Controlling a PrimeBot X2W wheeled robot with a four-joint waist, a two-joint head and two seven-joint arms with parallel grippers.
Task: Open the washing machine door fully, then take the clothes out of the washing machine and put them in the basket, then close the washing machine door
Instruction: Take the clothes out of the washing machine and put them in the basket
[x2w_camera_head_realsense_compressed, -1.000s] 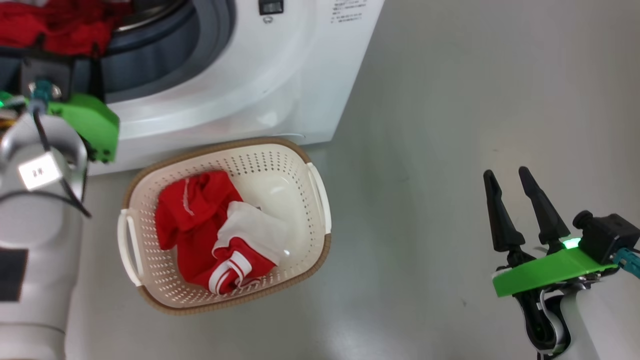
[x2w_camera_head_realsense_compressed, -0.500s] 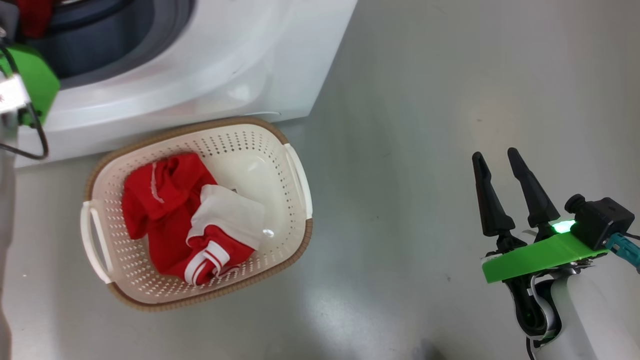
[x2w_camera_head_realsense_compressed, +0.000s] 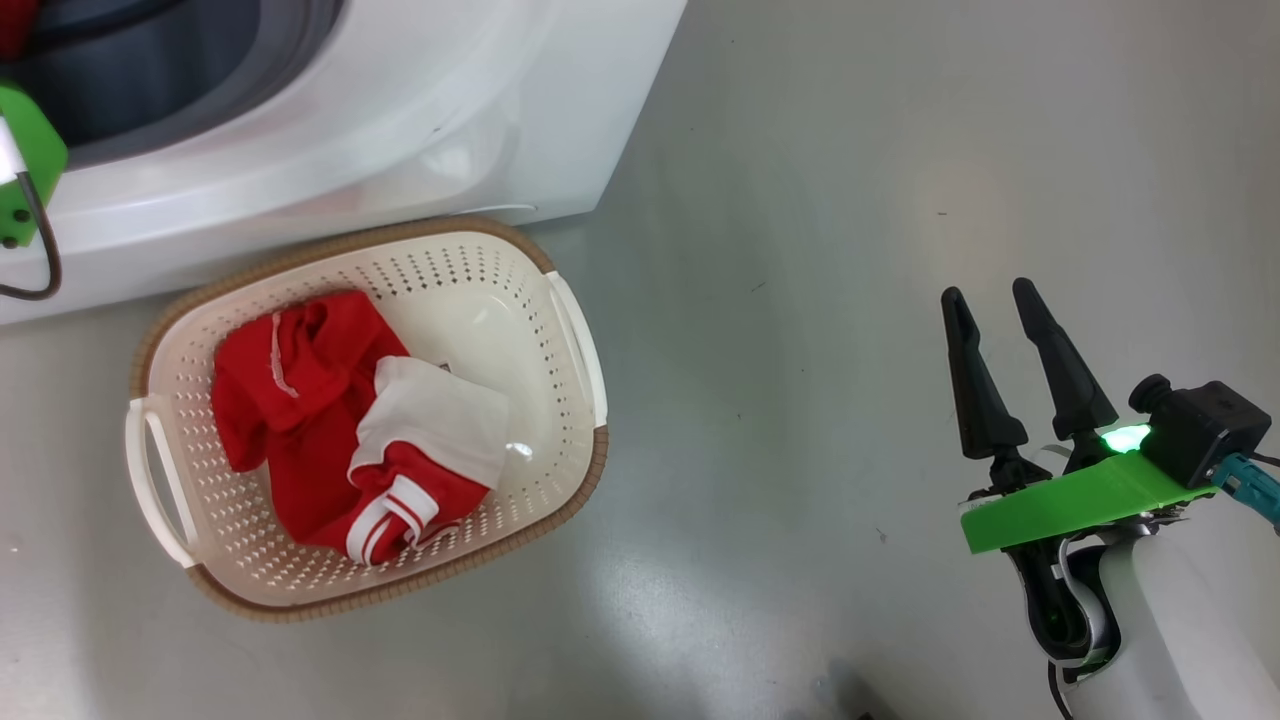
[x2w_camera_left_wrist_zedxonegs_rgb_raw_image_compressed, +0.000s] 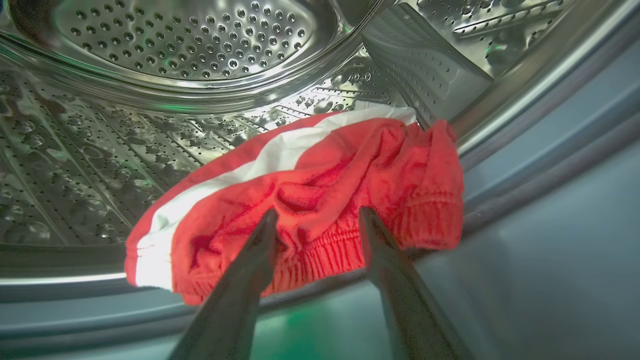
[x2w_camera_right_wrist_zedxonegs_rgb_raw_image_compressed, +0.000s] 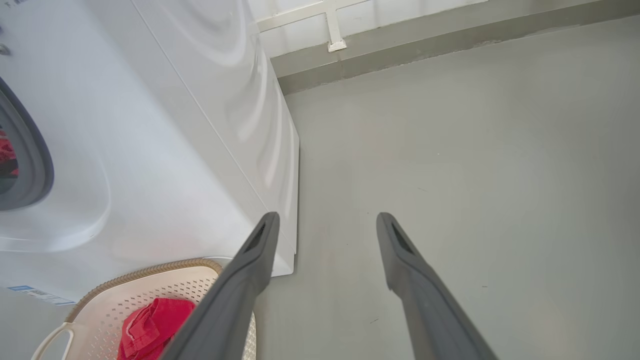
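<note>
Left gripper (x2w_camera_left_wrist_zedxonegs_rgb_raw_image_compressed: 317, 220) first: its two dark fingers are spread, tips resting on the gathered elastic band of a red garment (x2w_camera_left_wrist_zedxonegs_rgb_raw_image_compressed: 320, 185), with a bunched fold of cloth sitting in the gap. Nothing is pinched yet as far as I can see.

That garment is the thing to grab. It lies at the front lip of the steel drum (x2w_camera_left_wrist_zedxonegs_rgb_raw_image_compressed: 190, 40), right against the grey rubber gasket (x2w_camera_left_wrist_zedxonegs_rgb_raw_image_compressed: 550, 175). It's terry-looking red fabric with a broad white stripe along its far edge. I'd guess it's light, floppy and not slippery at all, so it'll drape and trail when lifted. The ruched band looks like the best spot to take hold of: it's thicker, so the fingers get a proper bite instead of a single thin layer. Snag risk seems low, but a trailing end could drag over the gasket.

The drum itself is shiny, perforated and ribbed.

Further out, the washing machine (x2w_camera_head_realsense_compressed: 400, 130) is glossy white with rounded panels. The basket (x2w_camera_head_realsense_compressed: 480, 300) sits on the floor touching the machine's front bottom edge. It's cream perforated plastic with a brown woven-look rim. Red-and-white clothes (x2w_camera_head_realsense_compressed: 330, 440) are crumpled in its left half.

The right gripper (x2w_camera_head_realsense_compressed: 986, 292) hangs over bare floor (x2w_camera_head_realsense_compressed: 850, 200), well apart from everything, fingers spread and empty.
</note>
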